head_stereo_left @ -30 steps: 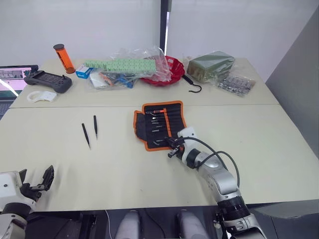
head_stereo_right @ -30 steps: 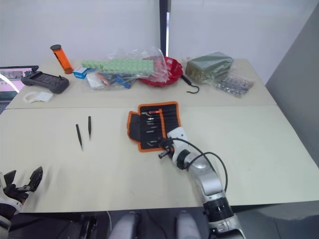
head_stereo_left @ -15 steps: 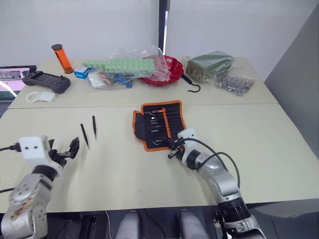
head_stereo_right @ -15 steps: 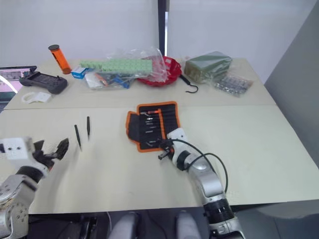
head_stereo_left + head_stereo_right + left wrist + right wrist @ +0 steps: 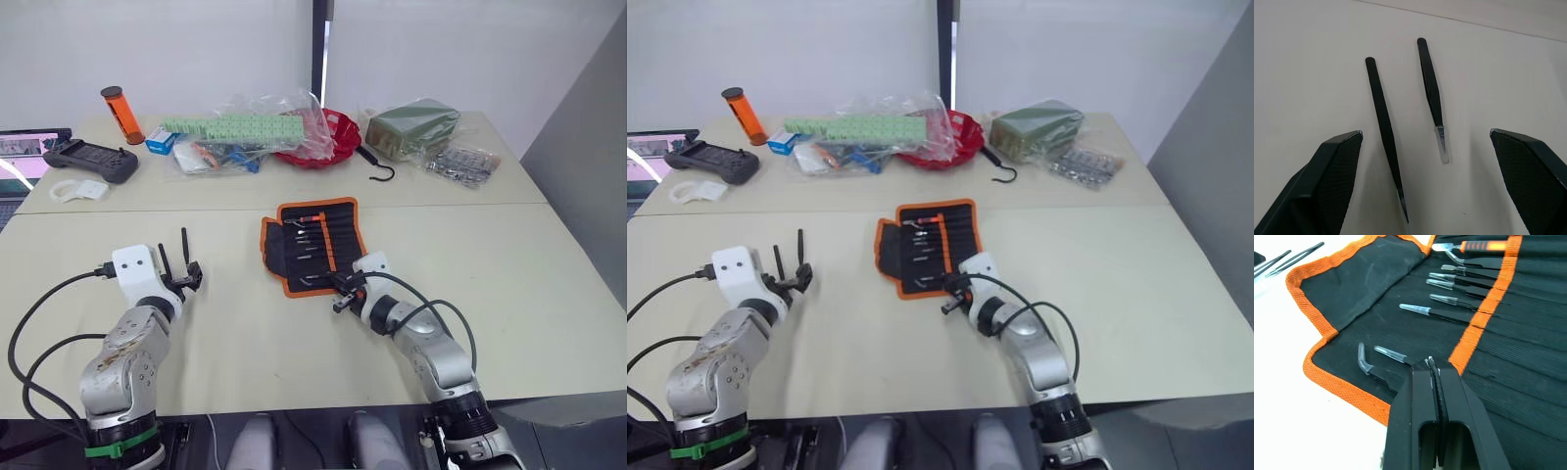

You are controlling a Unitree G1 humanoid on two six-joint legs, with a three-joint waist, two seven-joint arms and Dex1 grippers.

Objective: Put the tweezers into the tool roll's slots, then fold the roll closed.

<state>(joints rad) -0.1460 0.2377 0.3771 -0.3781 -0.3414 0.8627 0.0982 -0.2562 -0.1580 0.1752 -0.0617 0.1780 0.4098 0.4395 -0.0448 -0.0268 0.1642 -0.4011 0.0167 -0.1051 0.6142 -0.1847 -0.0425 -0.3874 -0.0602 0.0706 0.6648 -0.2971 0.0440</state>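
Observation:
The tool roll [image 5: 312, 245] lies open in the middle of the table, black with orange edging. Its slots [image 5: 1508, 377] hold several tweezers whose tips poke out past the orange strip [image 5: 1484, 316]. Two loose tweezers [image 5: 1383, 132] [image 5: 1431, 93] lie side by side on the table to the left of the roll. My left gripper [image 5: 1425, 133] hovers open just above them, one finger on either side of the pair. My right gripper [image 5: 1429, 363] is shut with nothing visible between its fingers. Its tip rests at the roll's near edge [image 5: 341, 294], next to a slotted tweezer.
Along the far side stand an orange cylinder [image 5: 117, 113], a black controller [image 5: 93, 160], clear bags of parts [image 5: 245, 132], a red bowl [image 5: 333, 132], a black hook [image 5: 377, 166], a dark green packet [image 5: 413, 127] and a blister pack [image 5: 465, 164].
My left arm has come up from the table's near left edge and moved forward over the two loose tweezers. The right gripper has stayed at the roll's near edge.

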